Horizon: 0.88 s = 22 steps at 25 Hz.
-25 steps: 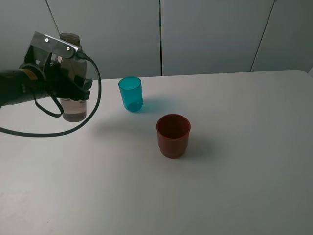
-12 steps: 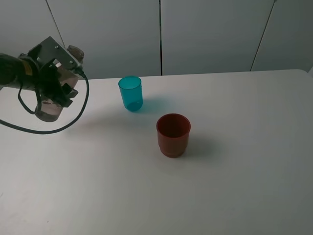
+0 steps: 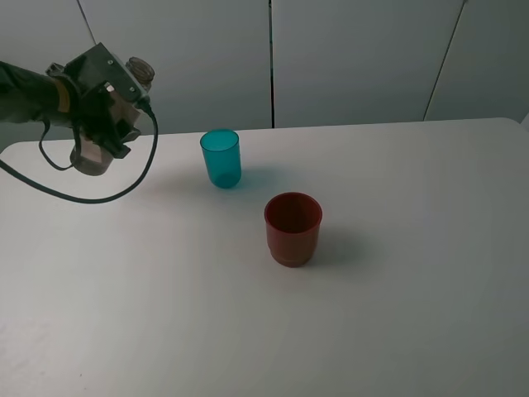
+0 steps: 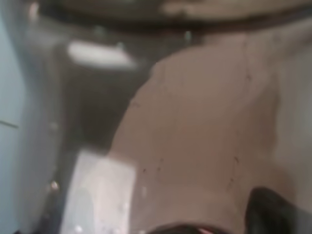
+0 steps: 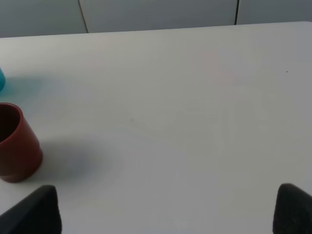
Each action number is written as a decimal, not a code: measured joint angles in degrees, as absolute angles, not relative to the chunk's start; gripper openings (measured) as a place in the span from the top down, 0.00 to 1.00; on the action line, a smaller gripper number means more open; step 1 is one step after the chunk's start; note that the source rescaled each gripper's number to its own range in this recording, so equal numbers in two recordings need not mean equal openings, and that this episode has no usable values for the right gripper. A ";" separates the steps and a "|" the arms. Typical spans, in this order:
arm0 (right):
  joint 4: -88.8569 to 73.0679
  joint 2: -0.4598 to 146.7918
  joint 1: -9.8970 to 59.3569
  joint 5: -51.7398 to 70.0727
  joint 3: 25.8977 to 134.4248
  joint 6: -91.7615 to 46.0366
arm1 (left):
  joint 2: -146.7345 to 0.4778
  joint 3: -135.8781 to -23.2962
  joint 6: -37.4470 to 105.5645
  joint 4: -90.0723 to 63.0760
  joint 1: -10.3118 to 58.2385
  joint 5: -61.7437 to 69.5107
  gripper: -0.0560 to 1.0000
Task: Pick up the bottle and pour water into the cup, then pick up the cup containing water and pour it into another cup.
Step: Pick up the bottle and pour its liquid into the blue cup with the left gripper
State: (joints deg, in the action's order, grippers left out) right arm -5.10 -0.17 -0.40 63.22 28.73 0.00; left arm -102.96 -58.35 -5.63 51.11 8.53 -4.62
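The smoky grey-brown bottle (image 3: 139,69) hangs above the table's far left corner, tilted with its open neck toward the right. My left gripper (image 3: 106,122) is shut on its middle. In the left wrist view the bottle (image 4: 204,136) fills the frame as a brown blur. The teal cup (image 3: 221,158) stands upright on the table, to the right of the bottle. The dark red cup (image 3: 293,228) stands nearer the front, right of the teal one, and also shows in the right wrist view (image 5: 14,144). My right gripper (image 5: 165,210) is open over bare table, well away from both cups.
The white table (image 3: 397,273) stretches wide to the right and front of the cups. A grey panelled wall (image 3: 355,58) runs behind its far edge. A black cable (image 3: 124,188) loops down from the left arm toward the table.
The left gripper has kept the bottle off the table and carried it slightly to the left, tilting its neck rightward. Both cups have stayed put.
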 joint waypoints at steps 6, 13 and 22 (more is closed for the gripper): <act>-5.10 -0.17 -0.40 63.22 28.73 0.00 | -106.31 -59.96 -5.13 52.76 8.53 -9.57 0.93; -5.10 -0.17 -0.40 63.22 28.73 0.00 | -109.15 -62.91 -3.23 60.38 8.84 -8.44 0.93; -5.10 -0.17 -0.40 63.11 28.73 0.00 | -111.42 -64.67 0.00 65.06 10.50 -8.18 0.93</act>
State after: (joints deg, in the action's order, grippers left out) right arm -5.10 -0.17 -0.40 63.11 28.73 0.00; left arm -111.42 -64.67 0.00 65.06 10.50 -8.18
